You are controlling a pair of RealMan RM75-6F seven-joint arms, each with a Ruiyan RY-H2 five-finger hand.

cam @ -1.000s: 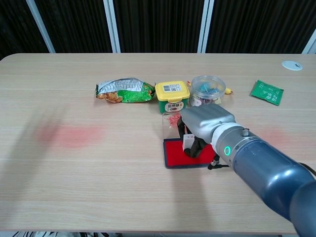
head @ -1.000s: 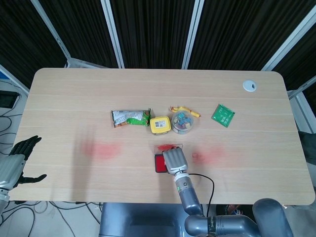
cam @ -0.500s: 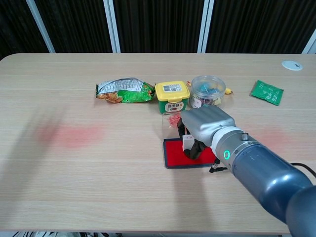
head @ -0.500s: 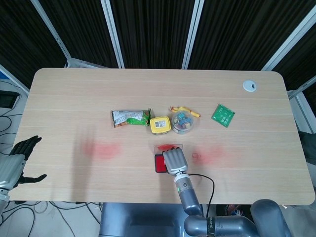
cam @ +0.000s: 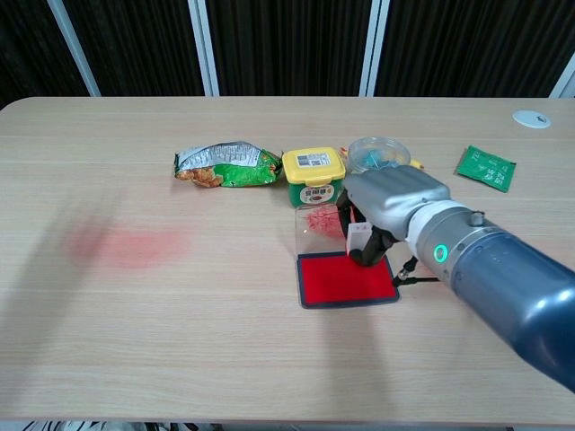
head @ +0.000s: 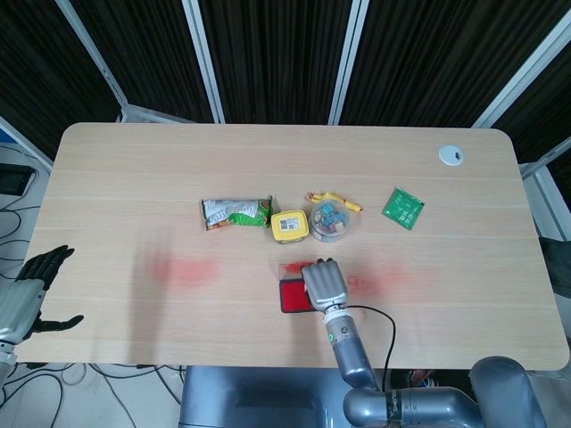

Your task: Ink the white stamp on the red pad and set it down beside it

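My right hand [cam: 395, 208] grips the small white stamp [cam: 359, 239] from above, its fingers curled around it. The stamp hangs just over the far right corner of the red ink pad [cam: 345, 279], whose clear lid [cam: 316, 222] stands open at its far edge. In the head view my right hand [head: 326, 283] covers the stamp, and the red ink pad [head: 292, 296] shows to its left. My left hand [head: 28, 299] hangs off the table's near left corner, fingers apart and empty.
Behind the pad lie a green snack bag [cam: 226, 164], a yellow box [cam: 314, 175] and a clear round tub [cam: 377, 155]. A green packet [cam: 486, 168] and a white disc [cam: 531, 118] sit at the far right. A black cable [head: 382, 325] trails from my right wrist.
My right hand has lifted the stamp off the middle of the red pad and carried it to the right and slightly further away. The left hand has not moved.
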